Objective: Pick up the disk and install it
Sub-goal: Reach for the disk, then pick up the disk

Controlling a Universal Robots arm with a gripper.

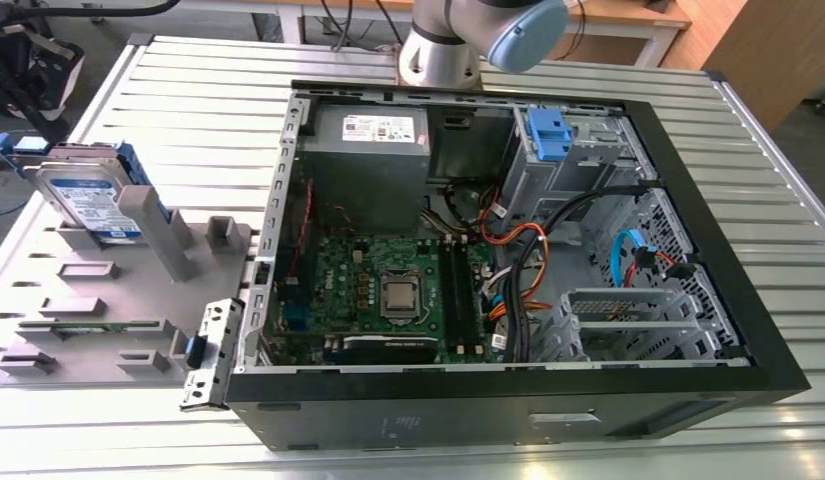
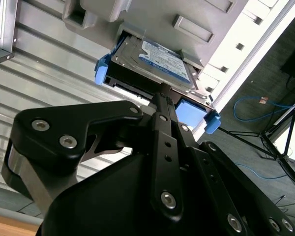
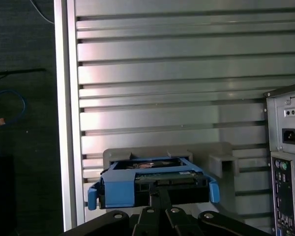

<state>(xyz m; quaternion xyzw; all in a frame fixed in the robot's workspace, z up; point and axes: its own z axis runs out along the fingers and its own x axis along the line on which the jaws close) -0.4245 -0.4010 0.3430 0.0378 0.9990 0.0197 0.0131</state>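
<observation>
Disk [image 1: 96, 195]: silver with a blue frame, stands on edge in grey holder [image 1: 159, 235] on bench [image 1: 185, 80], at the exterior view's left, just beside open computer case [image 1: 452, 420]. Hand [image 3: 160, 192]: clenched on nothing, pointed at the disk's blue end in the first wrist view; contact cannot be told.

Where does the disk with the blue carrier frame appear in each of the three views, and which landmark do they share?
Exterior view: the disk stands upright in the grey holder at the exterior view's left, outside the computer case.
Second wrist view: the disk shows its label, just beyond the tool.
First wrist view: the disk is seen edge-on, blue frame towards the camera.
Shared landmark: the grey holder.
</observation>
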